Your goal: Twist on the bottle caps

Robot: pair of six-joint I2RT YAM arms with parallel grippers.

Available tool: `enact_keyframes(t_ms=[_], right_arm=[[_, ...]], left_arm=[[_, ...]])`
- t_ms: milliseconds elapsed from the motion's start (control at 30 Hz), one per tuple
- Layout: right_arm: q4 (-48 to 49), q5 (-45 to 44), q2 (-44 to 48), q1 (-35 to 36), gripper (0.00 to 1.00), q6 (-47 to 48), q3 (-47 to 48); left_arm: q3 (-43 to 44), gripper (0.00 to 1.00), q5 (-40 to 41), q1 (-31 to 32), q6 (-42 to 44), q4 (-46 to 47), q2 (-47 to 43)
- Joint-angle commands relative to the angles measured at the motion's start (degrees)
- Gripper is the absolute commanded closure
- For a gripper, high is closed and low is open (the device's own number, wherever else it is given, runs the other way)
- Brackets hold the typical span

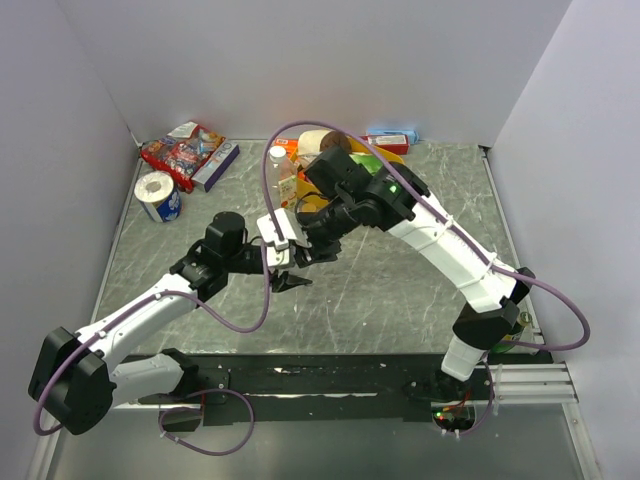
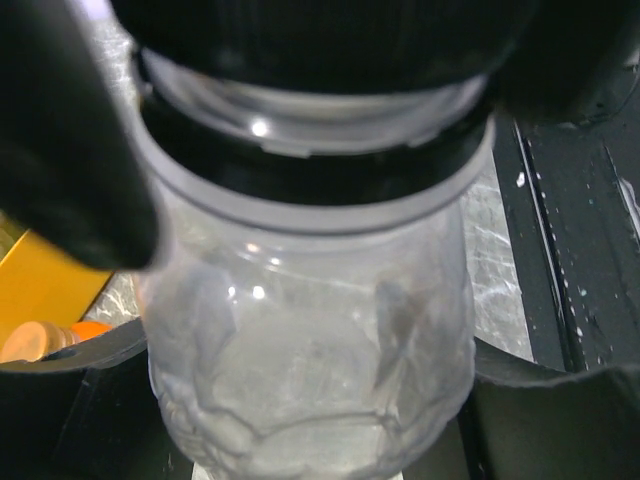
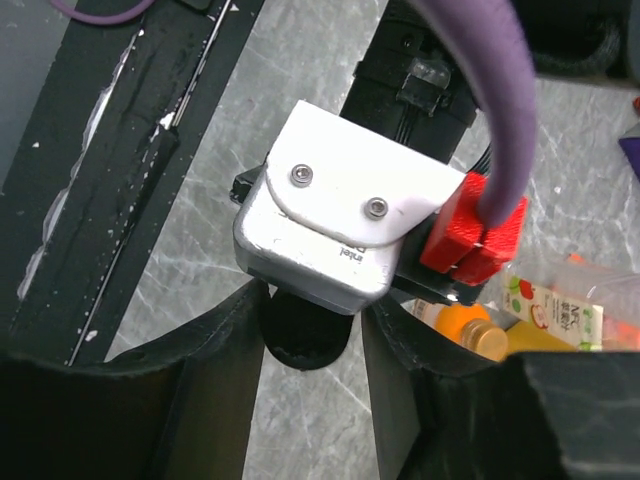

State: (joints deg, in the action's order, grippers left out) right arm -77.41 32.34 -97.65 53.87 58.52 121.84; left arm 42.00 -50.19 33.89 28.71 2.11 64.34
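My left gripper [image 2: 320, 420] is shut on the clear greyish bottle [image 2: 310, 340], which fills the left wrist view. The black cap [image 2: 320, 40] sits on the bottle's neck. My right gripper [image 3: 312, 325] is shut on that black cap [image 3: 305, 340] from above, just under the left wrist's white camera. In the top view both grippers meet mid-table, left [image 1: 291, 281] and right [image 1: 303, 254], and the bottle is hidden between them. The orange drink bottle [image 3: 462, 322] wears its gold cap [image 3: 489, 340]. A clear bottle with a white cap [image 1: 279, 154] stands at the back.
Snack packets [image 1: 187, 150] and a blue-white roll [image 1: 158, 195] lie at the back left. A yellow bin [image 1: 385, 160], a paper roll [image 1: 315, 141] and a red-blue pack [image 1: 392, 139] are at the back centre. A black rail [image 1: 330, 372] runs along the near edge.
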Motion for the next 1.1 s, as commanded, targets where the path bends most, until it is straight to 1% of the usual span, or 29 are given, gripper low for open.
enact_keyframes(t_ms=[0, 67, 100, 167, 200, 233, 267, 300, 333, 400, 467, 600, 667, 867, 1033, 1067], right_arm=[[-2.9, -2.1, 1.4, 0.4, 0.54, -3.3, -0.6], [0.2, -4.0, 1.9, 0.4, 0.56, -6.1, -2.2], [1.5, -4.7, 2.5, 0.3, 0.58, -7.4, -3.8], [5.1, -6.2, 2.9, 0.1, 0.60, -11.8, -5.1], [6.0, -6.2, 3.2, -0.1, 0.62, -13.3, -5.5], [6.7, -6.2, 3.1, -0.5, 0.63, -16.5, -5.6], [8.3, -6.8, 3.0, -0.7, 0.66, -18.2, -5.7], [9.0, -6.8, 3.1, -0.9, 0.70, -21.3, -6.0], [9.5, -6.8, 3.0, -1.4, 0.71, -22.6, -6.2], [10.2, -6.7, 2.9, -1.8, 0.75, -25.5, -6.8], [10.4, -6.5, 3.0, -2.6, 0.77, -26.7, -7.6], [9.7, -5.9, 3.3, -4.2, 0.83, -28.2, -8.7], [9.3, -4.8, 3.1, -5.0, 0.85, -29.2, -8.4], [8.8, -4.2, 1.9, -5.5, 0.88, -32.1, -6.9], [8.6, -4.4, 1.6, -5.6, 0.88, -31.5, -6.8], [8.2, -2.6, 1.7, -5.6, 0.82, -31.2, -6.6]], left_arm=[[-0.9, 0.99, 0.0, 0.0, -4.7, 6.5, -1.3], [-1.7, 0.99, 2.0, -0.1, -7.9, 9.0, -1.8], [-2.4, 0.99, 3.3, -0.1, -11.6, 12.1, -1.9], [-3.3, 0.99, 7.7, -0.1, -16.4, 15.5, -2.4], [-4.1, 0.99, 8.9, -0.1, -20.1, 17.7, -2.5], [-4.5, 0.99, 10.2, -0.1, -21.8, 19.1, -2.9], [-4.9, 0.99, 12.0, -0.1, -26.2, 20.4, -3.1], [-5.7, 0.99, 15.4, -0.1, -28.2, 21.3, -3.3], [-6.0, 0.99, 17.0, -0.1, -31.0, 23.0, -3.6], [-7.0, 0.99, 19.7, -0.1, -35.2, 24.5, -4.1], [-7.5, 0.99, 20.3, -0.4, -38.3, 26.1, -4.7], [-8.9, 0.95, 21.7, -0.7, -40.9, 27.7, -5.5], [-9.7, 0.99, 23.7, -0.7, -41.4, 29.2, -6.0], [-12.6, 0.99, 31.6, -1.0, -43.5, 32.2, -6.9], [-13.3, 0.99, 29.0, -2.2, -44.2, 33.9, -7.2], [-13.6, 0.99, 27.2, -2.3, -43.9, 34.2, -7.1]])
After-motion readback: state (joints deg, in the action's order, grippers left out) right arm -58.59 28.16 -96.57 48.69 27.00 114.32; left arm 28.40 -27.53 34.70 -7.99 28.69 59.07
